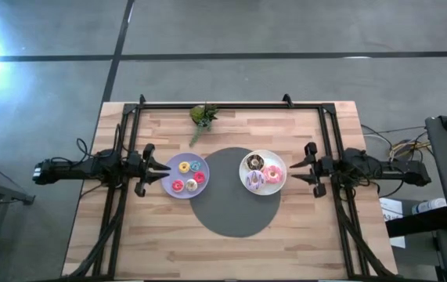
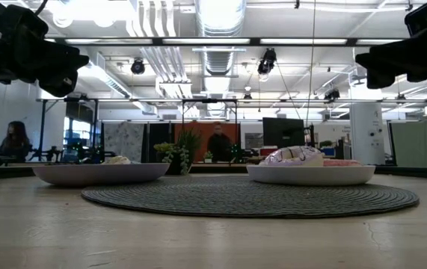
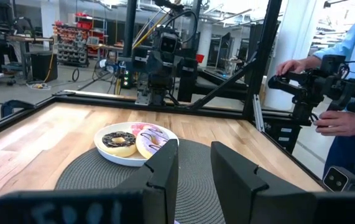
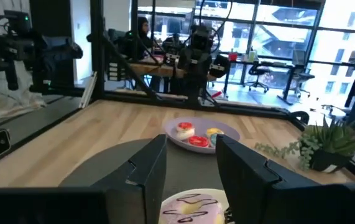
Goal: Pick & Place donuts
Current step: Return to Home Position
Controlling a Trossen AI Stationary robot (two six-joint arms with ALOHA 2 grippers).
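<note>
Several tiny donuts [image 1: 187, 175] in red, pink, orange and teal lie on a lavender plate [image 1: 171, 164] left of centre. Three larger donuts [image 1: 262, 171], brown, pink and pink-white frosted, lie on a white plate [image 1: 279, 164] to the right; the left wrist view shows these donuts [image 3: 135, 140] too. My left gripper [image 1: 159, 170] hovers mostly closed above the table, just left of the lavender plate. My right gripper [image 1: 295, 169] hovers partly open just right of the white plate, whose frosted donut [image 4: 193, 207] shows between its fingers.
Both plates sit on the edges of a round grey woven mat [image 1: 235, 205] at the table's middle. A small green plant [image 1: 202, 116] stands near the far edge. A black frame [image 1: 231, 105] runs along the table's sides. A person [image 3: 351, 106] stands beyond the table holding a device.
</note>
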